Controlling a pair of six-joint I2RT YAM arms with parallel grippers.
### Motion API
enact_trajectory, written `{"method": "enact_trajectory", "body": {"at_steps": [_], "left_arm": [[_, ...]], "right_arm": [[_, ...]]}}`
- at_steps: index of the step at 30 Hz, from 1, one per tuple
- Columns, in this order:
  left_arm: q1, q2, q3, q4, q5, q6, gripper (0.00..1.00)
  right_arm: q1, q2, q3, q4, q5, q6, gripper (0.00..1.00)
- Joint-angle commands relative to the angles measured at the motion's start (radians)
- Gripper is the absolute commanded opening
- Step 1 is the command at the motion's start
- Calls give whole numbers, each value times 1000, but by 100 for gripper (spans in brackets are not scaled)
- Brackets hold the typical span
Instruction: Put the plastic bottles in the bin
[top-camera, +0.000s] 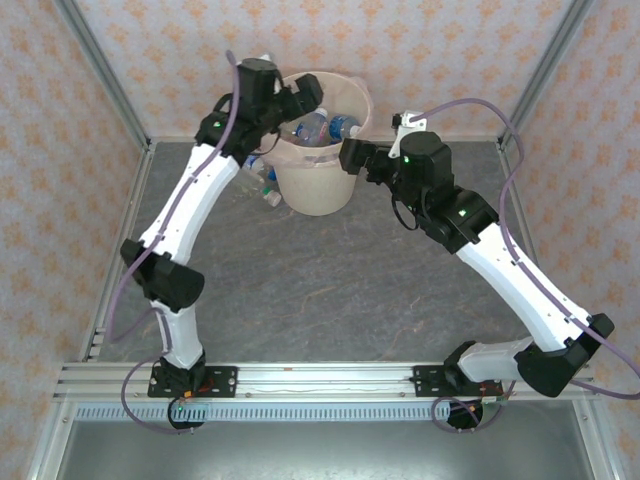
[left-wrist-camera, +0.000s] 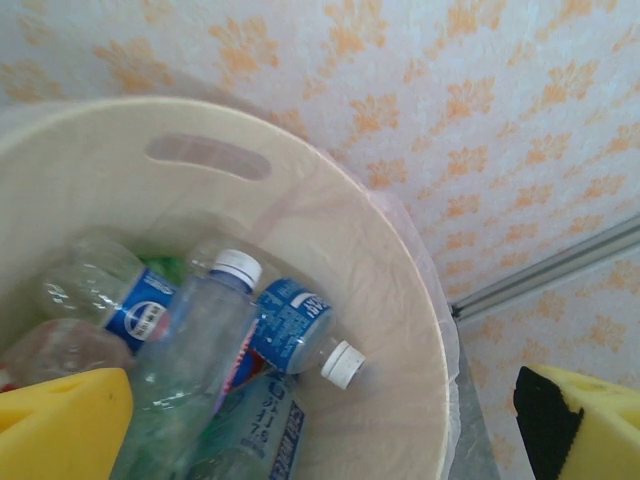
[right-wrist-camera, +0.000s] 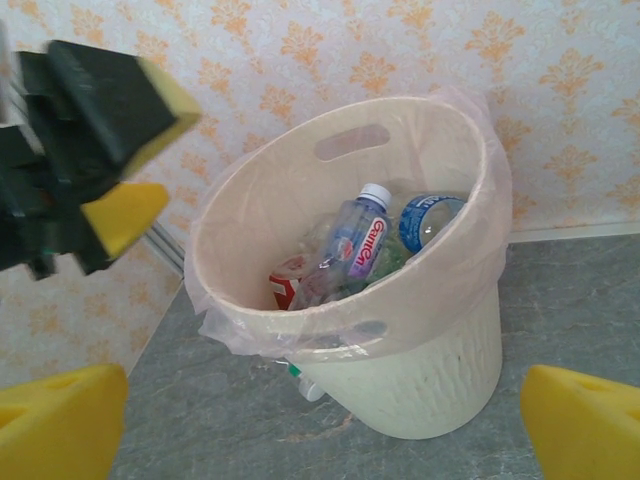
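A round cream bin (top-camera: 318, 195) with a thin clear liner stands at the far side of a grey desk (top-camera: 330, 290), between two white robot arms. The left fingers (top-camera: 306, 98) are held over the bin's left rim, above the plastic bottles (top-camera: 325, 128) heaped inside. The right fingers (top-camera: 352, 156) are held just beside the bin's right wall, outside it.

From the left wrist, the yellow-padded left fingers (left-wrist-camera: 60, 425) are seen spread wide at the two lower corners, with nothing pinched between them. The inside of the bin lies directly beyond them. At least five bottles can be counted there, piled on one another. A clear white-capped bottle (left-wrist-camera: 215, 320) lies with its long axis running up the picture, cap towards the slot handle (left-wrist-camera: 208, 157). Touching it, a blue-labelled bottle (left-wrist-camera: 295, 335) is slanted the other way, its white cap pointing down and right at the bin wall.

From the right wrist, the right fingers (right-wrist-camera: 60, 425) are likewise spread wide and hold nothing, and the bin stands ahead, apart from them. A red-labelled bottle (right-wrist-camera: 288, 285) is seen low inside.

More bottles on the desk (top-camera: 268, 185) lie against the bin's left foot, partly hidden by the left arm; their number cannot be told
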Motion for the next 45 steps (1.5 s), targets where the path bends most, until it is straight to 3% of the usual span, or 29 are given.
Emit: {"method": "enact_trajectory", "body": {"at_steps": [1, 13, 22, 29, 45], "left_arm": [[39, -84, -87, 21, -72, 6, 99], [217, -360, -626, 203, -122, -125, 97], [307, -300, -773, 234, -90, -182, 91], [332, -149, -760, 276, -39, -209, 89], [332, 257, -489, 251, 19, -203, 89]], "right_arm": [[7, 3, -12, 40, -33, 12, 100], [43, 54, 32, 51, -53, 10, 100], [67, 77, 65, 35, -46, 5, 100], [78, 87, 82, 23, -26, 1, 100], [78, 118, 111, -3, 44, -25, 100]]}}
